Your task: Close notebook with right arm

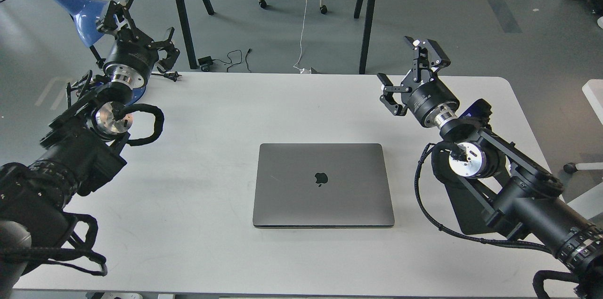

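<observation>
The grey notebook (pixel 323 185) lies shut and flat on the white table (pixel 226 115), its logo facing up, in the middle near the front. My right gripper (pixel 404 67) is open and empty, raised above the table's far right edge, well away from the notebook. My left gripper (pixel 137 25) is open and empty, held up at the far left beside the blue lamp.
A blue desk lamp (pixel 75 4) stands at the table's far left corner, right behind my left gripper. A black mouse pad (pixel 464 209) lies at the right, mostly hidden under my right arm. A black-legged table (pixel 367 16) and cables stand on the floor beyond.
</observation>
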Controlling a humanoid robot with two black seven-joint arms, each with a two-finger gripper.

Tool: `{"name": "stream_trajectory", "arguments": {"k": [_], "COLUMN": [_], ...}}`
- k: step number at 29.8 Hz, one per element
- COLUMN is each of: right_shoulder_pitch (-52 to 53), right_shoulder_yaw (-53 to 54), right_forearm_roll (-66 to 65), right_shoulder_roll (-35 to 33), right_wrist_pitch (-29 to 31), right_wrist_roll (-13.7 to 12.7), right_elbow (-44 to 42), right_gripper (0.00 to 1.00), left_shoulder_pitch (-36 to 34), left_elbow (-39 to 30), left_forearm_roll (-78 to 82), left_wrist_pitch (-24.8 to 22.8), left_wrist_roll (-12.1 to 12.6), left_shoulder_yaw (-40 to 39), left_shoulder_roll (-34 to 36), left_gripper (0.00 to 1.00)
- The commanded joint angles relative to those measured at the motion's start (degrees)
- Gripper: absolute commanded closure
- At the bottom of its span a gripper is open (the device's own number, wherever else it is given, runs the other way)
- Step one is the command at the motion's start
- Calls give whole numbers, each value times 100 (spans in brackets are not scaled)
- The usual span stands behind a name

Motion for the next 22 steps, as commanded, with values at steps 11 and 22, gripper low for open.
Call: {"name": "stream_trajectory", "arguments": {"k": [11,22], "right_shoulder_pitch": [396,422], "right_shoulder_yaw": [1012,933], "right_forearm_roll": [1056,1056], "right_shoulder_roll": [14,-21], "right_wrist_pitch": [414,459], "right_wrist_roll": [-99,-258], "right_elbow": [-1576,-1638], "right_gripper": [0,0], "left_shoulder_pitch": [0,0], "left_elbow": [1,1], "left_forearm_roll": [-36,-36], "left_wrist_pitch": [0,0], "left_wrist_roll": [0,0], "left_shoulder_yaw": [-5,-5], "left_shoulder_roll": [0,0], "left_gripper": [0,0]}}
